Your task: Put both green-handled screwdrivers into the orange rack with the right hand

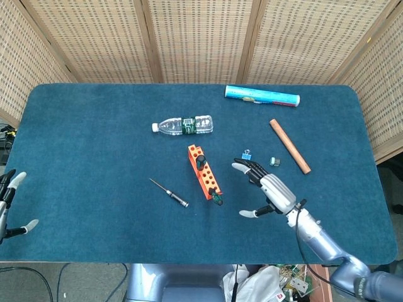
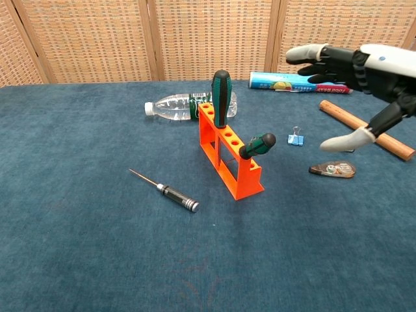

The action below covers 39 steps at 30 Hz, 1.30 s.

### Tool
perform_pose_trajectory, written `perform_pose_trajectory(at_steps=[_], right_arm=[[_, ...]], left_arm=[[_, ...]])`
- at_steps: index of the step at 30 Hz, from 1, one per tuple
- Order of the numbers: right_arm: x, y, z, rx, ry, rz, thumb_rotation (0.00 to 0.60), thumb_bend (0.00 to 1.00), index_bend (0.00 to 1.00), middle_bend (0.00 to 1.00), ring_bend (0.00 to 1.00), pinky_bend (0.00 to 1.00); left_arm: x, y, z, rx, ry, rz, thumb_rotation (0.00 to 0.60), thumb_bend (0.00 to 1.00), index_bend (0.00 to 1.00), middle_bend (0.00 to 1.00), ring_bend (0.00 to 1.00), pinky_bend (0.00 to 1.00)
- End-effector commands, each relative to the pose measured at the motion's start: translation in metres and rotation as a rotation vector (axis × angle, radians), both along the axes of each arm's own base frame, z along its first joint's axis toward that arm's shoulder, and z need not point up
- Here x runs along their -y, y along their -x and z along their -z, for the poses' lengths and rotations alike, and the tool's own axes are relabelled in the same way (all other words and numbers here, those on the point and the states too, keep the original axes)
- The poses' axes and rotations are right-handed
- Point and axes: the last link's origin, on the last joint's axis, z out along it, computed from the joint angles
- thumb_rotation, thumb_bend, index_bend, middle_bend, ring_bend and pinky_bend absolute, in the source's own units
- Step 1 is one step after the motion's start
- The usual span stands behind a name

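Both green-handled screwdrivers [image 2: 221, 97] sit in the orange rack [image 2: 231, 161], one upright, one tilted, so the right hand [image 1: 267, 192] hovers beside it, fingers spread, holding nothing.

Orange rack [image 2: 229, 158] holding two green-and-black-handled screwdrivers [image 2: 220, 98] on a deep blue cloth table [image 2: 78, 247]. Far side: woven tan screens [image 2: 208, 39]; right: brown wooden rod [image 2: 364, 129].

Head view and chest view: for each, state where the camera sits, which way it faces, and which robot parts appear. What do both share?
Head view: high, facing down on the table; left hand and right hand show.
Chest view: low at the near edge, facing across; right hand only.
Shared: orange rack, bottle, right hand.
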Motion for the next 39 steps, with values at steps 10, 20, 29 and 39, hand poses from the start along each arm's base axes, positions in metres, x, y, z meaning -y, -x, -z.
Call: perform_pose_trajectory(at_steps=[10,20,29,39], right_arm=[[0.008,-0.02,0.04,0.014,0.034,-0.042,0.6,0.0,0.0,0.0,0.0,0.0],[0.017,-0.037,0.056,0.088,0.138,-0.046,0.6,0.0,0.0,0.0,0.0,0.0],[0.031,-0.046,0.063,0.092,0.174,-0.01,0.6,0.0,0.0,0.0,0.0,0.0],[0.042,-0.061,0.059,0.088,0.187,0.024,0.6,0.0,0.0,0.0,0.0,0.0]], left_arm=[[-0.002,0.004,-0.002,0.001,-0.005,-0.017,0.6,0.0,0.0,0.0,0.0,0.0],[-0.004,0.005,-0.002,0.004,-0.006,-0.024,0.6,0.0,0.0,0.0,0.0,0.0],[-0.005,0.006,-0.001,0.003,-0.004,-0.028,0.6,0.0,0.0,0.0,0.0,0.0],[-0.006,0.006,-0.001,0.005,-0.001,-0.03,0.6,0.0,0.0,0.0,0.0,0.0]])
